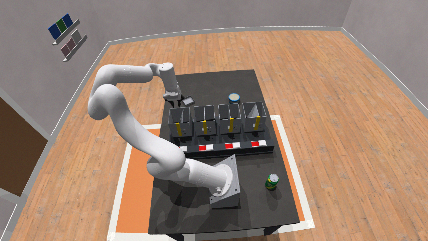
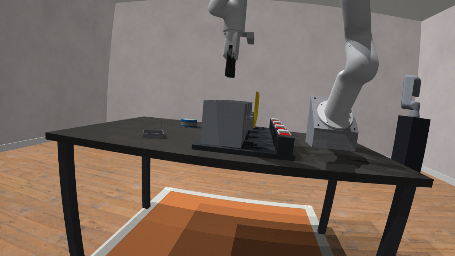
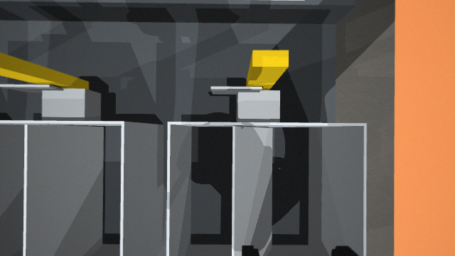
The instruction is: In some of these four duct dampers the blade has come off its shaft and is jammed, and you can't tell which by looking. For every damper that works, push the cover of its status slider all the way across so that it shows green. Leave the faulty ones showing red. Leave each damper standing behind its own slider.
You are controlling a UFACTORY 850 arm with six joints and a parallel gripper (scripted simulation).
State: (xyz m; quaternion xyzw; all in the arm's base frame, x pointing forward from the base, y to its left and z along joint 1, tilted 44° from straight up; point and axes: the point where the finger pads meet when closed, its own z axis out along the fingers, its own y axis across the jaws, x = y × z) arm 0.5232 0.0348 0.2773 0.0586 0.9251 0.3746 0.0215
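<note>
Four grey duct dampers stand in a row on a black base: the leftmost (image 1: 179, 119), the second (image 1: 204, 117), the third (image 1: 229, 116) and the rightmost (image 1: 254, 113). Each has a yellow lever on its front, such as the leftmost one's (image 1: 177, 129). Three sliders (image 1: 205, 147) (image 1: 232, 145) (image 1: 258, 143) show red beside a white cover. The leftmost slider (image 1: 183, 148) is partly hidden by my arm. My gripper (image 1: 176, 103) (image 2: 229, 71) hangs high above the back of the leftmost damper (image 3: 266, 185), pointing down, partly open and empty. Its fingertips just show in the wrist view.
A small grey tray (image 1: 188, 100) lies just behind the leftmost damper. A round blue tin (image 1: 233, 97) sits behind the third damper. A green can (image 1: 271, 181) stands at the front right. My arm's grey base mount (image 1: 225, 182) stands in front of the sliders.
</note>
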